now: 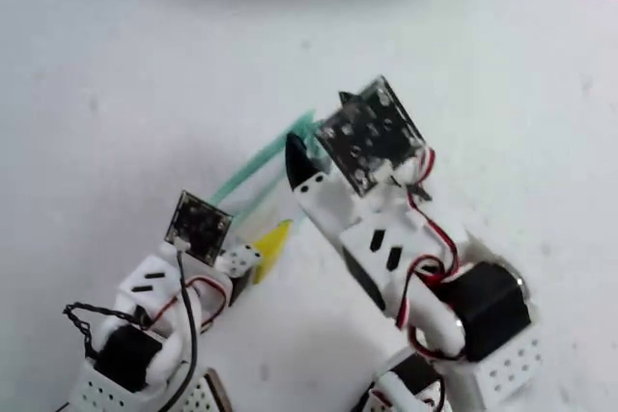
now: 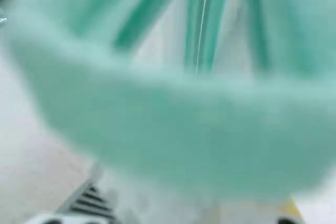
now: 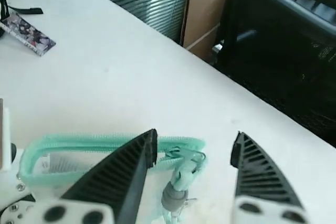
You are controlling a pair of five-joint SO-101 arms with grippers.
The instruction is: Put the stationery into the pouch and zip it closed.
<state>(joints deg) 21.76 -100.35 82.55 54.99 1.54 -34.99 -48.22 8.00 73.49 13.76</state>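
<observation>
Pincer on the right arm [image 3: 196, 135] is spread wide, its black fingers well apart, hanging over the zip end of the long mint-green pouch with the toothed zipper edge [image 3: 100, 142], which lies on the white surface [image 1: 145, 74]. The pouch's small grey zipper pull [image 3: 175, 184] shows between those fingers. Left pincer [image 1: 259, 256] is right up at the pouch, honestly can't tell its state.

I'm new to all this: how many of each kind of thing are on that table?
Robot arms: 2 (left arm, right arm)
Green pouch: 1
Printed card: 1
Total: 4 that can be made out
</observation>
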